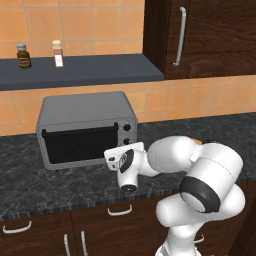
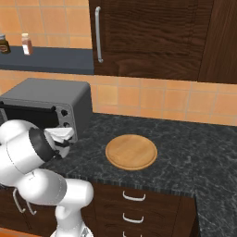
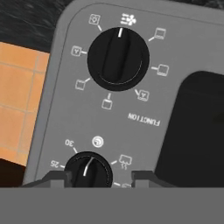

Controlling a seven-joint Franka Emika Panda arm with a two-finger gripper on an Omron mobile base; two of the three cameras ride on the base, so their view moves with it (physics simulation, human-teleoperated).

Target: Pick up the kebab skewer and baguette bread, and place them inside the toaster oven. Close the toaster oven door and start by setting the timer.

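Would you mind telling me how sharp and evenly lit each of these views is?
Left base view: flat, even light, toaster oven slightly soft. Right base view: similar, wooden plate casts hardly any shadow. Hand view: upside-down, FUNCTION lettering inverted and blurry, timer knob between the claw tips.

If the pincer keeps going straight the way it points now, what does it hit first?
Probably the black timer knob on the toaster oven: in the hand view the pincer tips sit on either side of it, apparently closed on it. Exact contact is hard to judge.
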